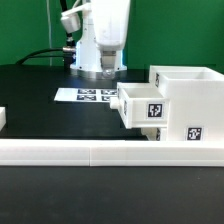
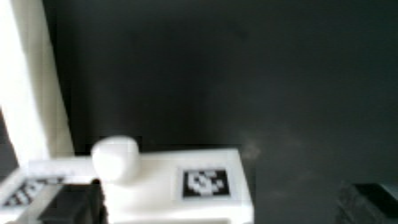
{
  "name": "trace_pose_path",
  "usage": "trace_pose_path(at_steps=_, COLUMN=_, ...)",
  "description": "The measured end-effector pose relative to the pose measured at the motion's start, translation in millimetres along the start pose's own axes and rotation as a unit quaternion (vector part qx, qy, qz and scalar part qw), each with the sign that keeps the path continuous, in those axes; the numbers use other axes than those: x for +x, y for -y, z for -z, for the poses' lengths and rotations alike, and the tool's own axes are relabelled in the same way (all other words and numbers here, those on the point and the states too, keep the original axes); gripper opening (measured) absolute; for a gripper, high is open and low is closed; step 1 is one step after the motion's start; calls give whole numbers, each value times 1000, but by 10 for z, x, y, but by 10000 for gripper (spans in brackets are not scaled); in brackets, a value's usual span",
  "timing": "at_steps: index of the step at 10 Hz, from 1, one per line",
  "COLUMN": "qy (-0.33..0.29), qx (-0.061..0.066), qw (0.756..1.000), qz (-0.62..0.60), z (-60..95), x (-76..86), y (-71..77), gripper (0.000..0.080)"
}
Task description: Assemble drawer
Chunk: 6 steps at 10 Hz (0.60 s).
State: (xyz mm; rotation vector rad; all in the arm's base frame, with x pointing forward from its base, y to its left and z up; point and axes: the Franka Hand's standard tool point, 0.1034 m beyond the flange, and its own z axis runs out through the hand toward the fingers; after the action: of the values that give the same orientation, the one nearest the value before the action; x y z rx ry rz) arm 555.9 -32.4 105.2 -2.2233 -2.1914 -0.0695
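In the exterior view the large white box shell (image 1: 188, 105) stands at the right, with one tagged tray (image 1: 140, 108) sticking out of its open front. The arm (image 1: 100, 40) hangs behind the marker board; its fingers show there. In the wrist view my gripper (image 2: 217, 202) is open, with dark fingertips (image 2: 68, 205) at the two lower corners. A white tray part (image 2: 178, 190) with a square tag and a round knob (image 2: 112, 155) lies between them, near one finger and apart from the other. I cannot tell which tray this is.
The marker board (image 1: 88, 95) lies on the black table in front of the arm. The long low white border wall (image 1: 90, 151) runs across the front. A small white piece (image 1: 3, 118) shows at the exterior view's left edge. A white strip (image 2: 27, 80) runs along the wrist view.
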Motion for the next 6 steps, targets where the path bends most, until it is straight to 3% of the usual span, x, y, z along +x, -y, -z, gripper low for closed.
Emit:
trace_pose_path(at_steps=3, qy=-11, qx=7, qw=1000, qz=5, z=-193, x=-93, y=-94, gripper=649)
trace_pose_path(at_steps=5, qy=-20, qx=7, qw=1000, qz=3, z=-331, x=-80, y=-258, gripper=649)
trace_pose_path(at_steps=6, qy=-21, qx=8, qw=1000, qz=-1, z=-359, x=-50, y=-268, gripper=649)
